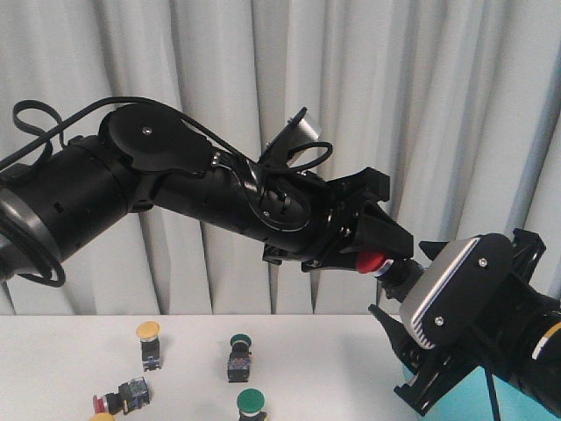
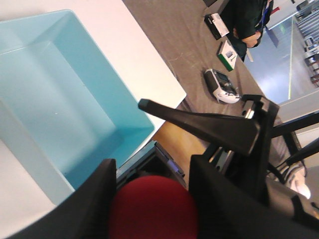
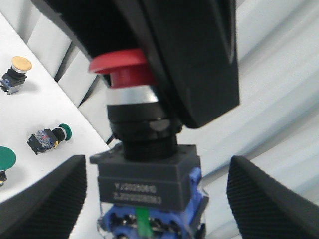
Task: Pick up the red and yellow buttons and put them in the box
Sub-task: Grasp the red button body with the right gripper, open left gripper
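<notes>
High above the white table (image 1: pixel 53 351), against pale pleated curtains (image 1: pixel 456 105), the left gripper (image 1: pixel 372 250) is clenching a red button (image 1: pixel 375 260) by its glossy mushroom cap, its matte black fingers pressing on either side of the cap. The right wrist view is showing that button close up: a smooth red dome over a bright metal collar, a ribbed black neck, and a square dark-grey block body with printed lettering and blue parts below. The right gripper (image 1: pixel 399 355) is sitting just beneath and beside it, its jaws spread wide, their stippled black pads (image 3: pixel 45 199) flanking the body without touching it. Under both, the box (image 2: pixel 60 99) is lying on the table, a smooth turquoise plastic bin with rounded inner corners, nothing visible inside it in the left wrist view; only its corner is peeking out at the front view's lower right. Further left on the table, a yellow button (image 1: pixel 149 344) is standing upright, a second red button (image 1: pixel 118 399) is lying on its side near it, and two green-capped switches (image 1: pixel 239 355) are resting well apart from the bin.
</notes>
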Robot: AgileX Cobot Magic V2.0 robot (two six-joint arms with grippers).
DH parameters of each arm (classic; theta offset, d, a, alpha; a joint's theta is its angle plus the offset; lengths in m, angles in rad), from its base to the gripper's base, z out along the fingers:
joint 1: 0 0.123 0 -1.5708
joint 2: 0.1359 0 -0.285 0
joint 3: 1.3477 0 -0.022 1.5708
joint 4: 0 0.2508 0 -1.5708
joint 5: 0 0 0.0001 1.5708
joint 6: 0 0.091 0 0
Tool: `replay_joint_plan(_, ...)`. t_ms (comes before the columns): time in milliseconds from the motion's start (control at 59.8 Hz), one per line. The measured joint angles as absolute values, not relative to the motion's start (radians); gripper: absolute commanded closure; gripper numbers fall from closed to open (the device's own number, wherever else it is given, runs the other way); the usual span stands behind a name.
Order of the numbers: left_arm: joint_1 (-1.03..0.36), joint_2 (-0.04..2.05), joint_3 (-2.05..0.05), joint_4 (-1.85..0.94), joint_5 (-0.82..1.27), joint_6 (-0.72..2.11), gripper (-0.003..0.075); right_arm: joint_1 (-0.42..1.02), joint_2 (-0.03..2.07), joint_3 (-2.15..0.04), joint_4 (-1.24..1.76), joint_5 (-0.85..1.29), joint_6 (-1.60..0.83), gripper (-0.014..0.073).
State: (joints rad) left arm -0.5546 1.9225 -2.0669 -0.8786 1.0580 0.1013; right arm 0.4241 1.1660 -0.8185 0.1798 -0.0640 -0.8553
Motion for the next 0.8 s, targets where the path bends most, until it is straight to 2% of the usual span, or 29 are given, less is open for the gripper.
replay_joint_plan(117,-0.557,1.922,-2.067,-0.899,1.060,0.101,0.0716,0.424,1.166,-0.818,0.180,-0.064,-0.855,0.0209)
replay_joint_plan(268,-0.558,1.922,-2.067,-0.910,1.076,0.101,0.0716,0.424,1.166,-0.818,0.183,-0.064,-0.855,0.0424)
replay_joint_plan(402,-0.558,1.922,-2.067,-0.910,1.080,0.101,0.0716,0.424,1.166,-0.818,0.186,-0.064,-0.855,0.0542)
replay_joint_plan(485,-0.558,1.922,-2.067,-0.912,1.080,0.101,0.0716,0.424,1.166,-0.818,0.201,-0.063,-0.855,0.0571)
replay_joint_plan(653,-0.558,1.922,-2.067,-0.912,1.076,0.102,0.0705,0.424,1.166,-0.818,0.223,-0.063,-0.855,0.0568)
replay_joint_plan(803,-0.569,1.922,-2.067,-0.897,1.064,0.117,0.0654,0.424,1.166,-0.818,0.227,-0.062,-0.856,0.0564)
